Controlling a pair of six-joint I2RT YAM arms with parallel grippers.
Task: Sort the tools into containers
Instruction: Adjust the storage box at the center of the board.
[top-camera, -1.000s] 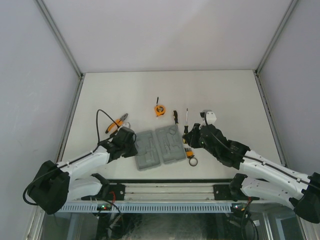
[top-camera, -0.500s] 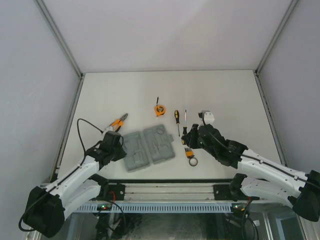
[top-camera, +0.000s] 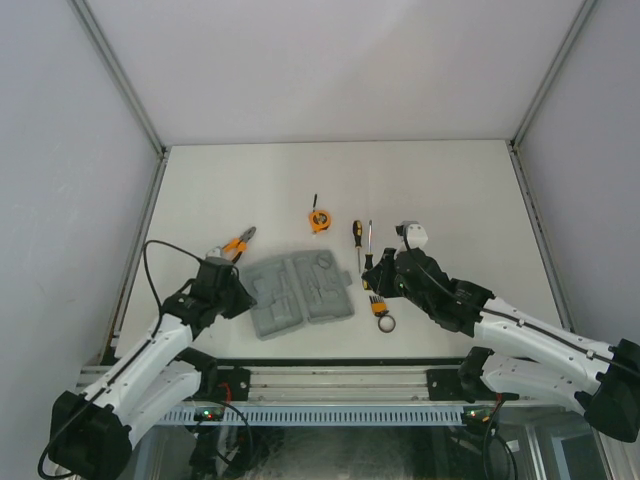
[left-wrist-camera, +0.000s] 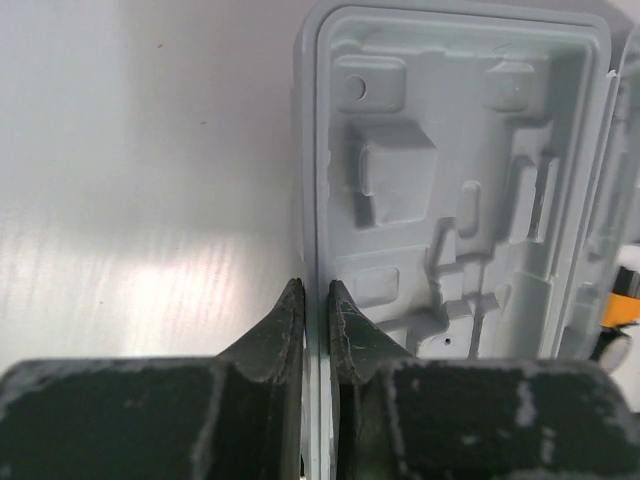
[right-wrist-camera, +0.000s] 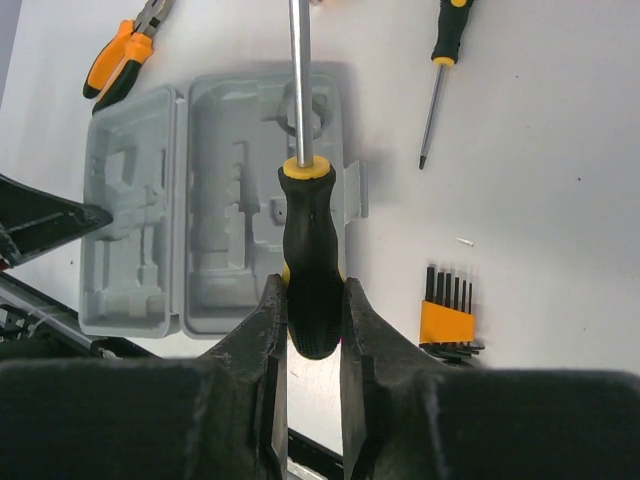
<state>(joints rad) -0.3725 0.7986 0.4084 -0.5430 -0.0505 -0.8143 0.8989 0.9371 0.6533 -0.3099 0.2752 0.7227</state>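
Observation:
The grey tool case (top-camera: 300, 292) lies open, its moulded recesses (left-wrist-camera: 450, 170) bare. My left gripper (top-camera: 240, 300) (left-wrist-camera: 316, 292) is shut on the rim of the case's left half. A black-and-orange screwdriver (right-wrist-camera: 312, 240) hangs to the right of the case, its shaft (top-camera: 370, 237) pointing away, with my right gripper (top-camera: 376, 276) (right-wrist-camera: 312, 290) shut on its handle. On the table lie the second screwdriver (top-camera: 354, 240) (right-wrist-camera: 440, 60), the orange pliers (top-camera: 237, 243) (right-wrist-camera: 128, 45), the tape measure (top-camera: 318, 219), the bit set (top-camera: 376, 303) (right-wrist-camera: 447, 318) and a dark ring (top-camera: 385, 324).
A small white camera mount sits on my right wrist. The metal rail (top-camera: 330, 380) runs along the table's near edge, close in front of the case. Walls bound the table on the far, left and right sides.
My left gripper has drawn back to the left and pulled the open case that way, turning it a little. The right gripper holds the screwdriver almost where it was.

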